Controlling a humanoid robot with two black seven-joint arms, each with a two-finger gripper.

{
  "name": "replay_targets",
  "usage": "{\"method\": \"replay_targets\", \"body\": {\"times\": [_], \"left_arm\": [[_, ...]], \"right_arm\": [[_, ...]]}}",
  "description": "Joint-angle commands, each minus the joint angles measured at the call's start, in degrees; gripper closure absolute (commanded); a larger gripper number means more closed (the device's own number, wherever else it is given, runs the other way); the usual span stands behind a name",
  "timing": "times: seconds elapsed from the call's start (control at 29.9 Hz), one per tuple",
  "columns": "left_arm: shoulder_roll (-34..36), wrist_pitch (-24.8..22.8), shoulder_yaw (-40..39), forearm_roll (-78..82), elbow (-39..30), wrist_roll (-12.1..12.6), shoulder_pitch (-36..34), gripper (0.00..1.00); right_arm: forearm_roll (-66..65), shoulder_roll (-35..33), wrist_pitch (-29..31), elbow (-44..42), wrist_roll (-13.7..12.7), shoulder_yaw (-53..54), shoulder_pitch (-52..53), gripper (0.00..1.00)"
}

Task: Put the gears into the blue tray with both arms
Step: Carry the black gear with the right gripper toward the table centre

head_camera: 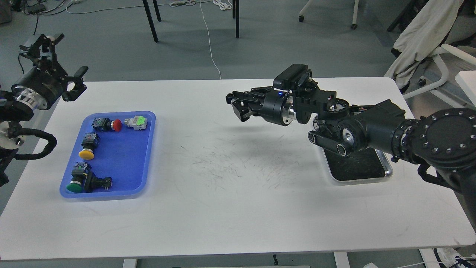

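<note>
The blue tray [128, 160] lies at the table's left and holds several coloured push-button switches [88, 149]. No gears show in this view. My left gripper [59, 59] hangs open above the table's far left corner, behind the tray. My right arm reaches leftward over the table's middle. Its gripper [236, 105] hovers above the surface, well to the right of the blue tray. Its dark fingers overlap, so I cannot make out a gap or anything held between them.
A shiny steel tray with black lining [375, 175] sits at the right, its far part covered by my right forearm. The white table [238, 208] is scuffed at its middle. Chair legs and cables stand on the floor beyond the far edge.
</note>
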Motion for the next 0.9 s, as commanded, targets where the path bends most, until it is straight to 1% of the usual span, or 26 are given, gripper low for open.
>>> {"method": "replay_targets", "body": {"times": [0.0, 0.07, 0.17, 0.37, 0.5, 0.64, 0.77, 0.87], "left_arm": [[0.0, 0.0, 0.0, 0.0, 0.0, 0.0, 0.0, 0.01], [0.1, 0.0, 0.0, 0.0, -0.1, 0.0, 0.1, 0.01], [0.2, -0.1, 0.1, 0.0, -0.1, 0.0, 0.0, 0.01], [2.2, 0.1, 0.1, 0.1, -2.1, 0.0, 0.0, 0.01], [2.5, 0.1, 0.1, 0.0, -2.3, 0.1, 0.1, 0.01], [3.2, 0.1, 0.1, 0.1, -2.3, 0.1, 0.1, 0.01], [3.4, 0.4, 0.1, 0.1, -3.5, 0.1, 0.0, 0.01], [4.3, 0.4, 0.1, 0.1, -4.0, 0.1, 0.0, 0.01]], "right_arm": [[0.0, 0.0, 0.0, 3.3, 0.0, 0.8, 0.1, 0.99], [-0.1, 0.0, 0.1, 4.9, 0.0, 0.8, 0.1, 0.99], [-0.7, 0.0, 0.2, 5.0, 0.0, 0.8, -0.9, 0.99], [-4.1, 0.0, -0.3, 1.0, 0.0, 0.9, -4.9, 0.99], [-4.7, 0.0, -1.6, 2.6, 0.0, 1.6, -4.8, 0.99], [-9.1, 0.0, -2.1, 3.1, 0.0, 1.6, -5.6, 0.99], [-12.7, 0.0, -2.9, 6.3, 0.0, 1.6, -6.1, 0.99], [-15.2, 0.0, -3.3, 6.8, 0.0, 1.7, -6.9, 0.99]]}}
